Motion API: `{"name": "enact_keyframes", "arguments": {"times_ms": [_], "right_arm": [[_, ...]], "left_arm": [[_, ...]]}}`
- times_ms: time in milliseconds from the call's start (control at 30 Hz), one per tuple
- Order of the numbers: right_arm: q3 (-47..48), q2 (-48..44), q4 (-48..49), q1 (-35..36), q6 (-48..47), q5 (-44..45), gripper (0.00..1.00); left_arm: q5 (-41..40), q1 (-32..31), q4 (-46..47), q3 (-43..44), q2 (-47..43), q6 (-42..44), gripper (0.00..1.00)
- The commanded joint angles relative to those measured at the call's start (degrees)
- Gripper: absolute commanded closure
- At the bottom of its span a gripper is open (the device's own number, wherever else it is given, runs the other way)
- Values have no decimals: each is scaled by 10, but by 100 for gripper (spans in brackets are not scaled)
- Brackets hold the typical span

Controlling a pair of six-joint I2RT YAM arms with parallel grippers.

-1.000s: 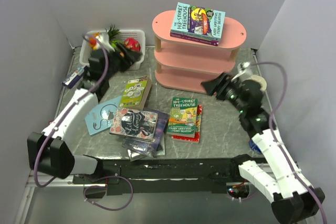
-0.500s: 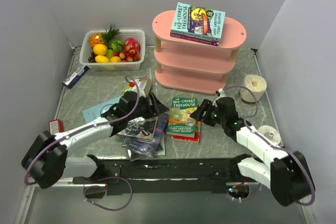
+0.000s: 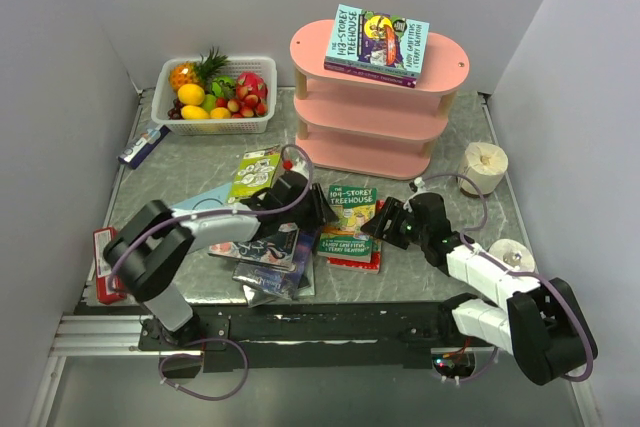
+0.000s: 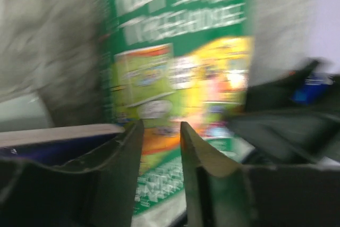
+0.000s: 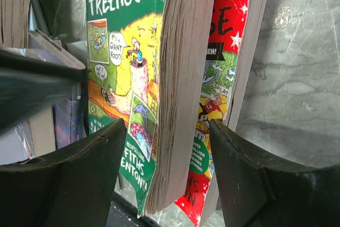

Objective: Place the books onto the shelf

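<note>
Just in front of the shelf (image 3: 312, 47), on the side toward the arm bases, lies the green Treehouse book (image 3: 350, 219), flat on a red book (image 3: 366, 260), and both arms are down at it! Its long axis runs straight out from the shelf front, spine to the left, page edge to the right. The right gripper (image 3: 388, 223) sits at that page edge with its fingers (image 5: 69, 179) spread wide. One is on the green-cover side, the other out toward the red book, with the block of pages between them and nothing pinched. That looks the readier hand.

Across the book, the left gripper (image 3: 316, 209) hovers at the spine side. Its wrist view is blurred, but the jaws stand narrow with a slit of cover showing through, holding nothing. Up on the shelf's top tier a teal Treehouse book (image 3: 377, 44) lies flat. More paperbacks (image 3: 262, 242) wait farther from the shelf, beyond the left gripper.

My read: the lift turns on that right-hand edge. The green book must come away from the red one beneath, then travel straight back toward the shelf.
</note>
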Motion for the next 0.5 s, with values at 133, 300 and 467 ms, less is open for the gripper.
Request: {"name": "enact_keyframes", "arguments": {"times_ms": [133, 300, 467], "right_arm": [[-14, -12, 11, 3, -8, 6, 27], [-12, 12, 22, 3, -5, -5, 27], [-4, 39, 26, 2, 4, -19, 22]], "left_arm": [[-29, -10, -41, 13, 81, -8, 69], [-14, -12, -34, 21, 119, -4, 72], [-18, -12, -34, 16, 151, -3, 76]]}}
